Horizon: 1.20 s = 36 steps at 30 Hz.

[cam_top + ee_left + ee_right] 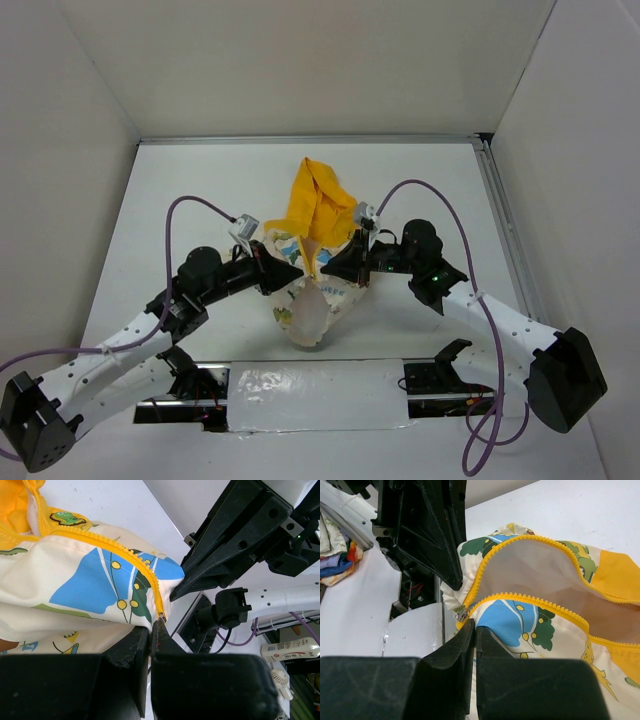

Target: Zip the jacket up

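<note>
The jacket (308,300) lies bunched on the table (200,190) at the centre of the top view, with its yellow hood (318,205) toward the upper centre and its front open. The left gripper (296,272) is clenched on the lower end of the yellow zipper tape (135,562), at lower centre of its wrist view. The right gripper (328,268) is clenched on the cream edge just beneath the zipper slider (461,614), close to the left gripper.

Both arms reach inward, left tool (294,272) and right tool (326,268) nearly tip to tip, each clamped on the jacket (318,210).
</note>
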Motion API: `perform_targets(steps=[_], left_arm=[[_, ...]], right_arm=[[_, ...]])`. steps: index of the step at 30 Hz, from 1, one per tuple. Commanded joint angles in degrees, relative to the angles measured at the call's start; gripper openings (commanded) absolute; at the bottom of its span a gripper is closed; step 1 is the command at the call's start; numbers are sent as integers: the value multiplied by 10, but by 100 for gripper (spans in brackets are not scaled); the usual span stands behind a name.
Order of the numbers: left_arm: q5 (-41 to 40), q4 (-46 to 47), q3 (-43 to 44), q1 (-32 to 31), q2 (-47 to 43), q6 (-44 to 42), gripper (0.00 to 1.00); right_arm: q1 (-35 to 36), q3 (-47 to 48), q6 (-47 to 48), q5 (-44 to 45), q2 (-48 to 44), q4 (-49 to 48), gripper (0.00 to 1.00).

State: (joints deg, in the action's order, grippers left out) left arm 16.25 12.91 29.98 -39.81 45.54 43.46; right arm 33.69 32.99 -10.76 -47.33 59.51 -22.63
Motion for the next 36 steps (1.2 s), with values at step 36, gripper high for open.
perform_targets(steps=[36], left_arm=[[48,93,-22,3,-8,1,0]], right_arm=[[27,-37,-85,36,-14,-186,0]])
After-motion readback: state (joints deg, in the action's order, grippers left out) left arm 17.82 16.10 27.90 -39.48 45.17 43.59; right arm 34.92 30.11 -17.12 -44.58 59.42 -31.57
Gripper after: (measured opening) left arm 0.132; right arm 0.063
